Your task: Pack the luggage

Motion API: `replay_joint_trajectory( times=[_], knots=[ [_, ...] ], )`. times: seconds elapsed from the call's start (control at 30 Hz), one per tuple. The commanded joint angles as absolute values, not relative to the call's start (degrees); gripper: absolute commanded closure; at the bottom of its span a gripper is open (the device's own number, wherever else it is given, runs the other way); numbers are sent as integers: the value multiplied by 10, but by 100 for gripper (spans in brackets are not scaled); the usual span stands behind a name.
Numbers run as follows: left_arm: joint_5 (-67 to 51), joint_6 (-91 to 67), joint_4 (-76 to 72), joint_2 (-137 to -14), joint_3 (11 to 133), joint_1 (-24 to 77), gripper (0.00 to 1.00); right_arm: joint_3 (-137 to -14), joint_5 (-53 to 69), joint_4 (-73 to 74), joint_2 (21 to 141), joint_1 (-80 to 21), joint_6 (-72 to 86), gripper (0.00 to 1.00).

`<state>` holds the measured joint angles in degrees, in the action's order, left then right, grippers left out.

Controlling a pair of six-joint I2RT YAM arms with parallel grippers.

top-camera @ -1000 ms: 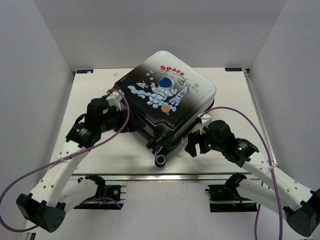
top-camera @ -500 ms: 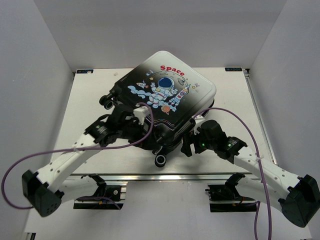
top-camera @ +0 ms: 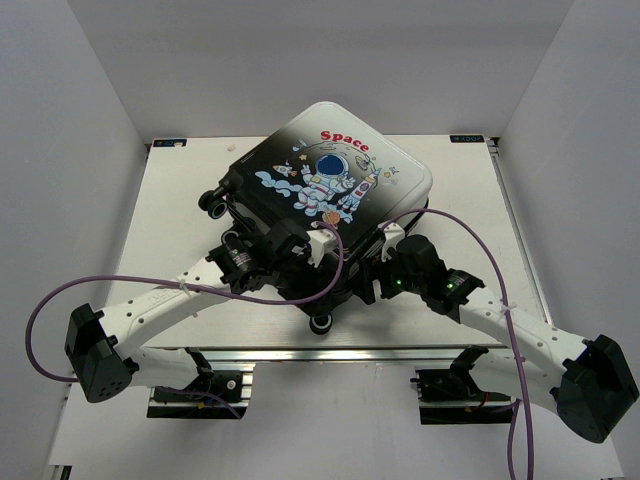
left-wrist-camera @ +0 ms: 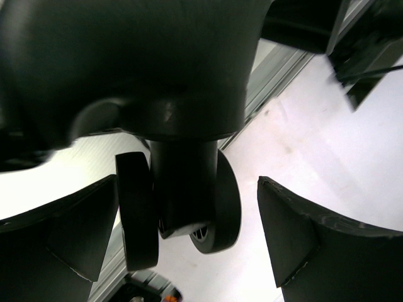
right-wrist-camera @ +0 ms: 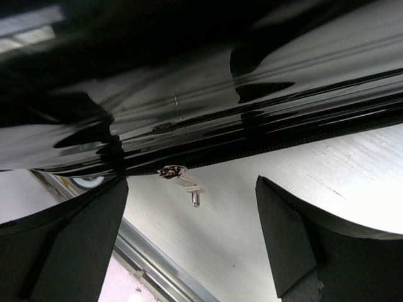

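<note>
The left fingers point(left-wrist-camera: 79, 229) stand spread wide at the lower corners of the left wrist view and grip nothing. Between them hangs a black twin wheel point(left-wrist-camera: 186, 207) on its stubby stem, under the dark bottom of the suitcase point(top-camera: 335, 190).

The right fingers point(right-wrist-camera: 69, 242) are likewise apart and empty at the lower corners of the right wrist view. A small metal zipper tab point(right-wrist-camera: 187, 186) dangles in the gap between them, just below the zipper seam that runs across the middle of the frame. Above it the glossy black shell fills the whole upper half.

In the overhead view the suitcase lies print side up in the centre of the white counter point(top-camera: 170, 190). Both arms reach in from the bottom of the frame to its near edge, one on each side of the lowest wheel point(top-camera: 320, 322).

The shell looks stiff and slick, so the fingers would likely slide off its broad faces. It is large but probably light, and it may skid if pushed. The wheel swivels, which would make it a poor hold. The zipper tab seems the sensible place to pinch, though it is thin, loose and easy to miss. I cannot tell whether the zipper is fully shut.
</note>
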<state>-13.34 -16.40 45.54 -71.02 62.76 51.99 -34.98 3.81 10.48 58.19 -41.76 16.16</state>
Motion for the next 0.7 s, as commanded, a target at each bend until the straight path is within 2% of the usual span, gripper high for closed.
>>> replay_joint_trajectory(
  times=[0.0, 0.1, 0.17, 0.23, 0.27, 0.3, 0.33, 0.37, 0.4, 0.47, 0.53, 0.57, 0.63, 0.67],
  knots=[
    [-87, -148, 475, -706, 649, 540, 2, -355, 34, 61, 604, -420, 156, 14],
    [-70, -150, 482, -703, 648, 545, 3, -345, 38, 43, 616, -418, 145, 17],
    [-55, -156, 491, -716, 647, 551, 11, -341, 38, 33, 625, -420, 136, 18],
    [-46, -159, 499, -734, 648, 557, 25, -336, 43, 14, 625, -421, 133, 21],
    [-41, -160, 498, -738, 649, 562, 29, -327, 47, -16, 625, -419, 133, 23],
    [-39, -161, 495, -737, 648, 562, 35, -321, 54, -28, 625, -421, 131, 32],
    [-38, -163, 488, -737, 646, 562, 42, -316, 57, -39, 625, -421, 129, 36],
    [-32, -165, 476, -730, 645, 568, 59, -315, 61, -48, 632, -421, 128, 39],
    [-26, -169, 473, -726, 643, 568, 66, -314, 66, -51, 635, -420, 129, 44],
    [-15, -179, 467, -713, 643, 568, 82, -302, 74, -61, 641, -423, 133, 46],
    [-10, -190, 464, -705, 640, 568, 86, -286, 78, -100, 637, -422, 136, 46],
    [-8, -193, 460, -699, 638, 568, 93, -277, 79, -115, 635, -423, 135, 46],
    [17, -207, 457, -693, 637, 568, 100, -256, 81, -155, 633, -426, 134, 48],
    [18, -212, 458, -692, 636, 568, 100, -251, 78, -164, 634, -425, 129, 49]
  ],
)
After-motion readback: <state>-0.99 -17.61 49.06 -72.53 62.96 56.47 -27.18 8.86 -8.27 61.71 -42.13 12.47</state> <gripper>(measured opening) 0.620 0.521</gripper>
